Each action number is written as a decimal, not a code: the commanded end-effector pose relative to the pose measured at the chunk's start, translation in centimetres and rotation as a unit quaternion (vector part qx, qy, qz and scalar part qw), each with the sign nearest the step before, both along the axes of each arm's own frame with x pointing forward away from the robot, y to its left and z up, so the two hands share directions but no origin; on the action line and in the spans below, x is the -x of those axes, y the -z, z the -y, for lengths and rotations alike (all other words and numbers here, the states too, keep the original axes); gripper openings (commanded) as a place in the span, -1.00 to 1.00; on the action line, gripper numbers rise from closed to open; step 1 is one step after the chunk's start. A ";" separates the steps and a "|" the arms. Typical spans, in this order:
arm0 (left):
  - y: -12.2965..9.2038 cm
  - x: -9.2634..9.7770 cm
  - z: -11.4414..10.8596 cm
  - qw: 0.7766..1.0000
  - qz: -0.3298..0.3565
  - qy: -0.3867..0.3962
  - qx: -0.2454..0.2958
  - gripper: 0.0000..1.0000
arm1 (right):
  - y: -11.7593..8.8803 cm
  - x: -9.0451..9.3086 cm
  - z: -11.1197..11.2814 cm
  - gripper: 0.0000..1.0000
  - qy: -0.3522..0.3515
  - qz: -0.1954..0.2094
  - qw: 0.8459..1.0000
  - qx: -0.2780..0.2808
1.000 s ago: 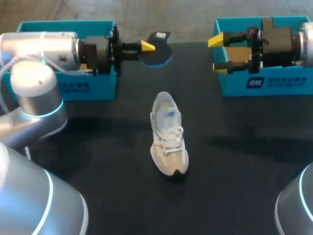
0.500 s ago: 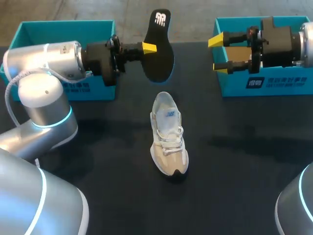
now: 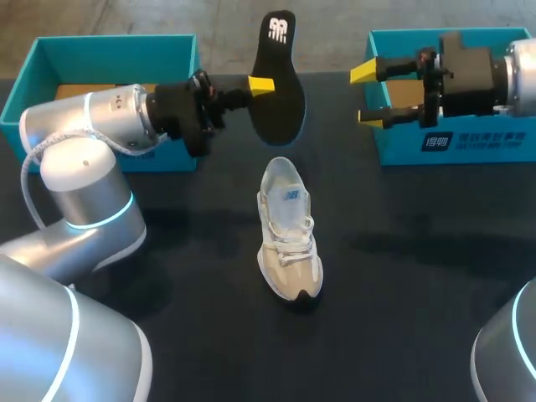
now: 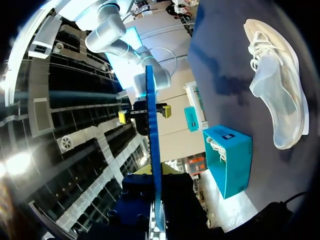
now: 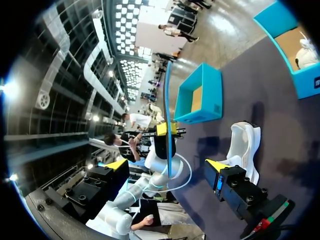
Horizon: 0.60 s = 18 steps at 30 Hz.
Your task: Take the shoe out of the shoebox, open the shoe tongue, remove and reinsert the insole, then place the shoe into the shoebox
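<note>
The left pincer is gripping the black insole by one edge, fingers clenched on it from both sides, and is holding it up in the air beyond the heel end of the shoe. The right pincer is hanging released and empty, its fingers wide apart, in front of the right shoebox. The shoe is lying on the desk between the right shoebox and the left shoebox, well apart from both. It is out of its box, its mouth is looking open and the insole is removed, so I am judging the first half done. Reinserting the insole and boxing the shoe are remaining.
</note>
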<state>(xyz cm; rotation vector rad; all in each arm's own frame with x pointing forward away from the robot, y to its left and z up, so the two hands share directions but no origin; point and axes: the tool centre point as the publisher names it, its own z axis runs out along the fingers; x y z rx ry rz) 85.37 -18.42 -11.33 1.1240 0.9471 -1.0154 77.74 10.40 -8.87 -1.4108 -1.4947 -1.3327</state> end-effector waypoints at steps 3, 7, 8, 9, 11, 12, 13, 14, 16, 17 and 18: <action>-0.3 0.3 0.7 1.000 -0.008 0.004 -0.003 -1.00 | 0.1 -1.6 -1.7 1.00 -0.021 0.000 1.000 0.007; -0.5 0.7 1.2 1.000 -0.020 0.012 -0.007 -1.00 | -0.1 -2.1 -2.7 1.00 -0.029 0.002 1.000 0.013; -0.5 0.8 1.3 1.000 -0.021 0.013 -0.008 -1.00 | 0.0 -2.2 -2.8 1.00 -0.031 0.002 0.999 0.015; -0.5 0.8 1.4 1.000 -0.022 0.015 -0.010 -1.00 | 0.0 -2.3 -2.9 1.00 -0.032 0.001 0.999 0.015; -0.5 0.9 1.6 0.999 -0.025 0.017 -0.015 -1.00 | 0.1 -2.5 -3.3 1.00 -0.036 -0.003 0.999 0.017; -0.4 0.9 1.7 0.999 -0.025 0.016 -0.016 -1.00 | 0.1 -2.6 -3.6 1.00 -0.039 -0.003 0.999 0.017; -0.5 0.9 1.9 0.999 -0.028 0.017 -0.018 -1.00 | 0.0 -2.7 -3.9 1.00 -0.041 -0.006 0.999 0.018; -0.4 0.8 2.0 0.999 -0.030 0.017 -0.020 -1.00 | 0.0 -2.7 -4.0 0.98 -0.042 -0.007 0.999 0.018; -0.5 0.9 2.3 0.999 -0.031 0.018 -0.020 -1.00 | 0.2 -2.8 -4.3 0.89 -0.046 -0.009 0.999 0.017; -0.5 1.0 2.4 0.999 -0.031 0.019 -0.021 -1.00 | 0.2 -2.7 -4.4 0.77 -0.048 -0.011 0.999 0.017; -0.5 1.0 2.5 0.999 -0.031 0.020 -0.021 -1.00 | 0.3 -2.7 -4.6 0.65 -0.050 -0.013 0.999 0.017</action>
